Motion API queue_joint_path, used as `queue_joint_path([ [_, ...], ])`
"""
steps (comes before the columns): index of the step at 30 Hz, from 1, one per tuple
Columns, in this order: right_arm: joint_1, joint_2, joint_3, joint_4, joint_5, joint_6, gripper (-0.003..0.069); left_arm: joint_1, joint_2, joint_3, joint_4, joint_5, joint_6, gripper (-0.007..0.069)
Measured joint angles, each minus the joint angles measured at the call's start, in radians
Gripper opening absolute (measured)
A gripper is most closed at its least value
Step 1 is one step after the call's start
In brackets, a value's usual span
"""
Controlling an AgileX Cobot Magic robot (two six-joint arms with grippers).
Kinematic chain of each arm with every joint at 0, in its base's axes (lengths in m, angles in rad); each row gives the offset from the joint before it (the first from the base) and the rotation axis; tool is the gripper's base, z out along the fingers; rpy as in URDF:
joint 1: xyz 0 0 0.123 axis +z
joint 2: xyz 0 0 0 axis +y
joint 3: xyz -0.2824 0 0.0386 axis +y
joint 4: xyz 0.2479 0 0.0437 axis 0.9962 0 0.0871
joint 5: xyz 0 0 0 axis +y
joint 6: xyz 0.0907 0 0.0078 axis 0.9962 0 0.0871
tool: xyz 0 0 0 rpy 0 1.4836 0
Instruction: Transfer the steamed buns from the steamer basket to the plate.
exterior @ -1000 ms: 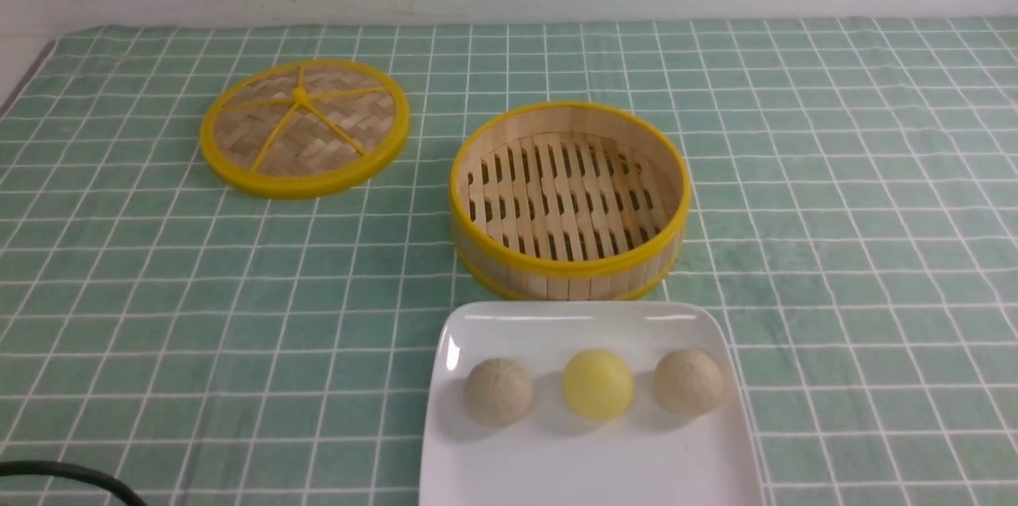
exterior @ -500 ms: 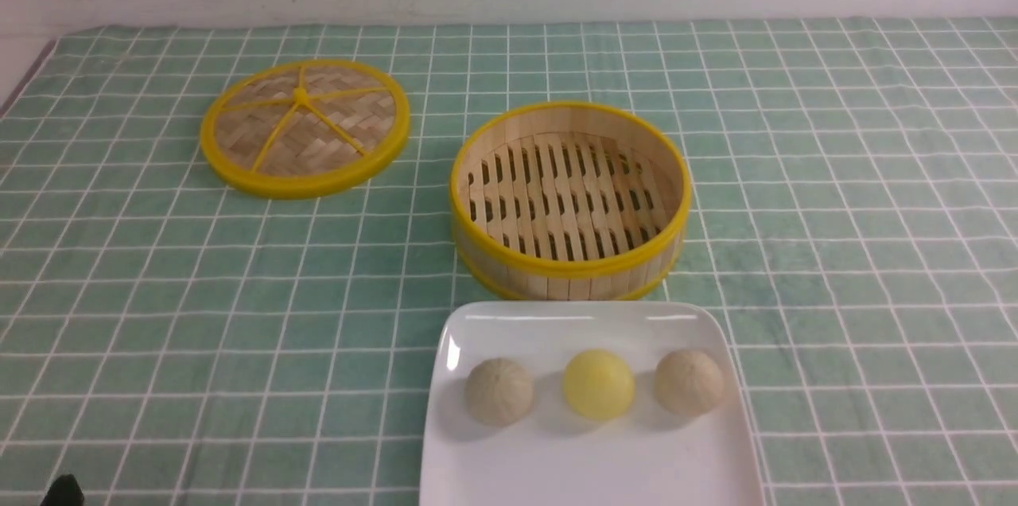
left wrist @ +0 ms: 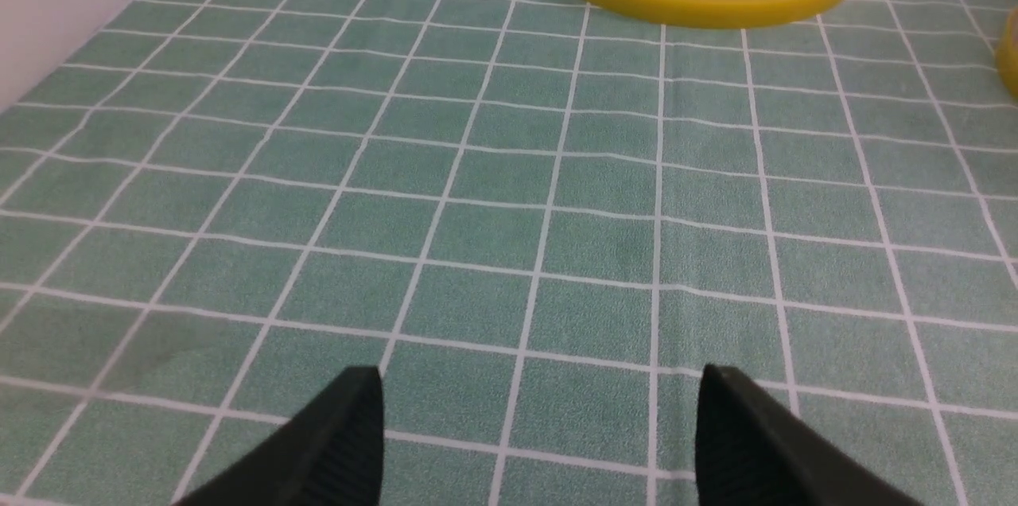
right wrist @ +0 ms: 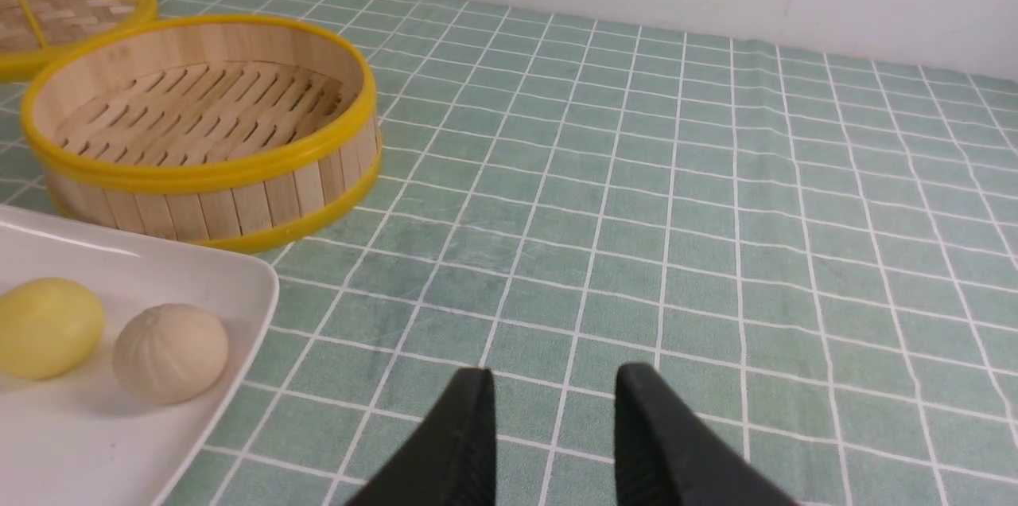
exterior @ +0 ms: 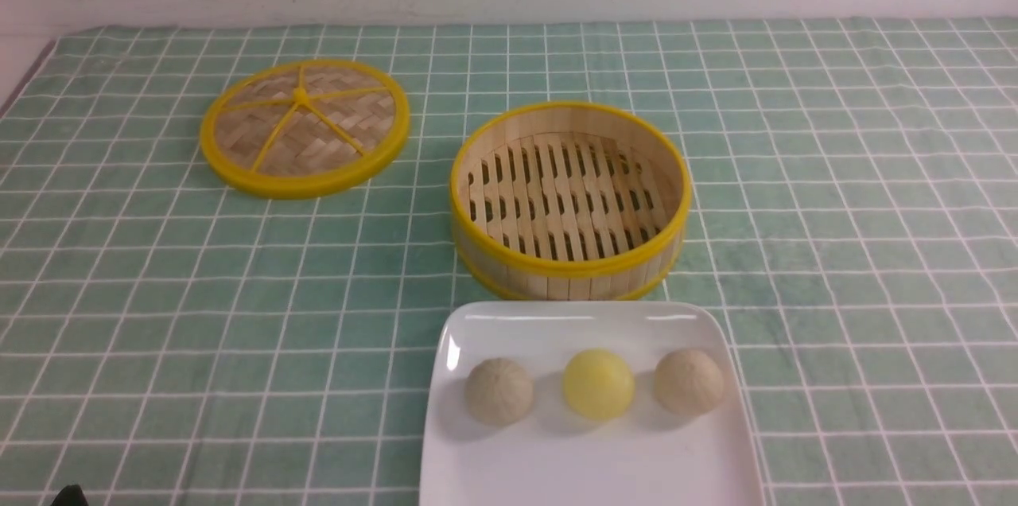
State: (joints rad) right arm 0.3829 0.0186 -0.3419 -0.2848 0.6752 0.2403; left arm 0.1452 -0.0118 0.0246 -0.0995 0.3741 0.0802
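Three steamed buns lie in a row on the white square plate: a beige one, a yellow one and another beige one. Behind the plate stands the steamer basket with nothing on its slatted floor. My left gripper is open above bare cloth, far from the plate, with nothing between its fingers. My right gripper is open with a narrower gap and holds nothing; it hovers over cloth to the right of the plate. The right wrist view also shows the yellow bun and a beige bun.
The flat woven lid with yellow spokes lies on the green checked cloth at the back left, and its edge shows in the left wrist view. A white wall runs behind the table. A black tip of the left arm peeks in at the bottom left corner.
The black part of the left arm at the front view's bottom left corner has drawn back almost out of frame. Buns, plate, basket and lid have not moved.
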Motion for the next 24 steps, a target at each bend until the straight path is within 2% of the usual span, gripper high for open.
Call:
queue_joint_path([
  [14,0.000,0.000,0.000,-0.001,0.000,0.000,0.0239,0.000,0.000,-0.001,0.011,0.002,-0.026,0.0526],
  [24,0.000,0.000,0.000,0.000,0.000,-0.001,0.0239,0.000,0.000,-0.001,0.073,0.003,-0.161,0.0526],
])
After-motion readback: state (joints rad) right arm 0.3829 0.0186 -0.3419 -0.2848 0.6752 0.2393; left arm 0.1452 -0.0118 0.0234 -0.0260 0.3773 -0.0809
